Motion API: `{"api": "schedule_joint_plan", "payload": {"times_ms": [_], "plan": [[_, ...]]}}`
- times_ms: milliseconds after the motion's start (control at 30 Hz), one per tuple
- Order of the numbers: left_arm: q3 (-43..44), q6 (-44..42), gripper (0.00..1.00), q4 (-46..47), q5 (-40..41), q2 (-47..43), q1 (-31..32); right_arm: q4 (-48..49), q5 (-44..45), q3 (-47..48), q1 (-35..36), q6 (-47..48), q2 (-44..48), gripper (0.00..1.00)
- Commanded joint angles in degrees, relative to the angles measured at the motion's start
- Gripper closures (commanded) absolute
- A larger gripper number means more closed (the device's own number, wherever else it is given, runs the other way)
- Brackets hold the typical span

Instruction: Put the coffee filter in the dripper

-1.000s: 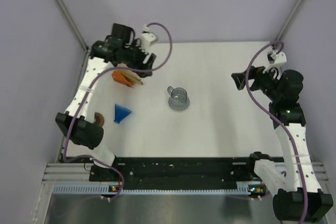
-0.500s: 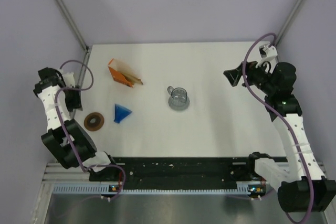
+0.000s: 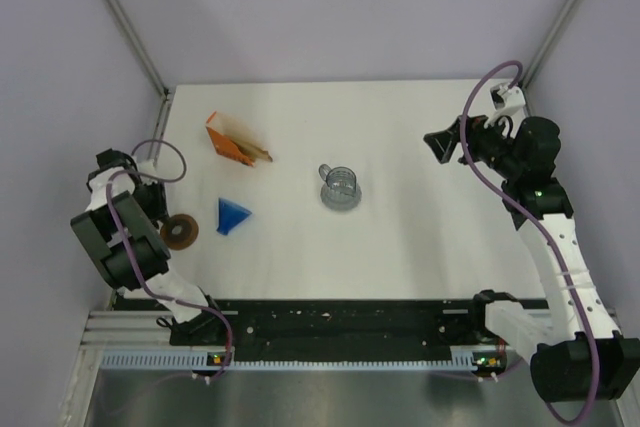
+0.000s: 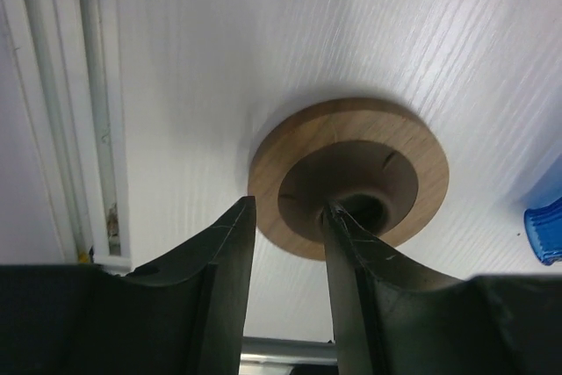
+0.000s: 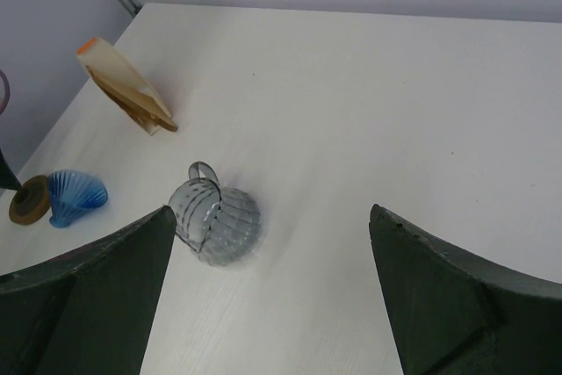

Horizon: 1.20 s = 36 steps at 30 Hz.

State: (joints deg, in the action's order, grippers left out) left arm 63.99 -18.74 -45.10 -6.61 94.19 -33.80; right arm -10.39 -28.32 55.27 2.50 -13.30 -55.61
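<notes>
The dripper (image 3: 232,215) is a blue ribbed cone lying on its side at the table's left; it also shows in the right wrist view (image 5: 75,195) and at the left wrist view's edge (image 4: 544,230). No loose coffee filter shows; tan papers sit only in the orange packet (image 3: 235,142). My left gripper (image 3: 158,209) is low by the left edge, its jaws a narrow gap apart and empty (image 4: 287,210), right at the brown ring (image 4: 351,173). My right gripper (image 3: 445,145) is held high at the right, wide open and empty (image 5: 272,212).
A grey handled mug (image 3: 340,187) stands mid-table, seen also from the right wrist (image 5: 215,217). The brown ring (image 3: 180,232) lies just left of the dripper. The orange packet (image 5: 127,85) leans at the back left. A metal rail (image 4: 97,111) runs along the table's left edge.
My left arm pulled away from the orange packet at the back, folded to the left edge, and came down beside the brown ring. My right gripper shifted slightly left and back.
</notes>
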Motion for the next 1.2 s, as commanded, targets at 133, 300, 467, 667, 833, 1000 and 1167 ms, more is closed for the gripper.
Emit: {"api": "schedule_joint_plan", "payload": {"times_ms": [133,300,467,667,833,1000,1167], "plan": [[1.7,1.8,0.59,3.0,-6.7,2.0,1.4,0.5,1.6,3.1,0.5,-0.1,-0.2,0.09],[1.2,0.6,0.59,1.9,-7.5,1.6,1.8,0.8,1.4,3.3,0.5,-0.1,-1.2,0.09],[-0.7,0.4,0.59,2.2,-7.5,0.6,2.3,1.4,1.3,3.1,0.5,-0.2,-1.3,0.09],[-2.8,0.4,0.63,5.9,0.4,2.7,4.8,1.4,1.1,3.1,0.6,-0.1,-1.2,0.09],[-4.6,1.0,0.73,9.2,3.8,4.9,6.2,1.4,1.3,2.7,0.5,0.3,-0.4,0.09],[-4.7,1.0,0.93,9.9,5.2,6.6,6.6,0.9,1.3,2.8,0.5,0.6,0.2,0.09],[-4.5,-0.1,1.0,9.1,6.0,7.2,6.6,0.2,1.5,2.7,0.5,1.7,0.9,0.09]]}}
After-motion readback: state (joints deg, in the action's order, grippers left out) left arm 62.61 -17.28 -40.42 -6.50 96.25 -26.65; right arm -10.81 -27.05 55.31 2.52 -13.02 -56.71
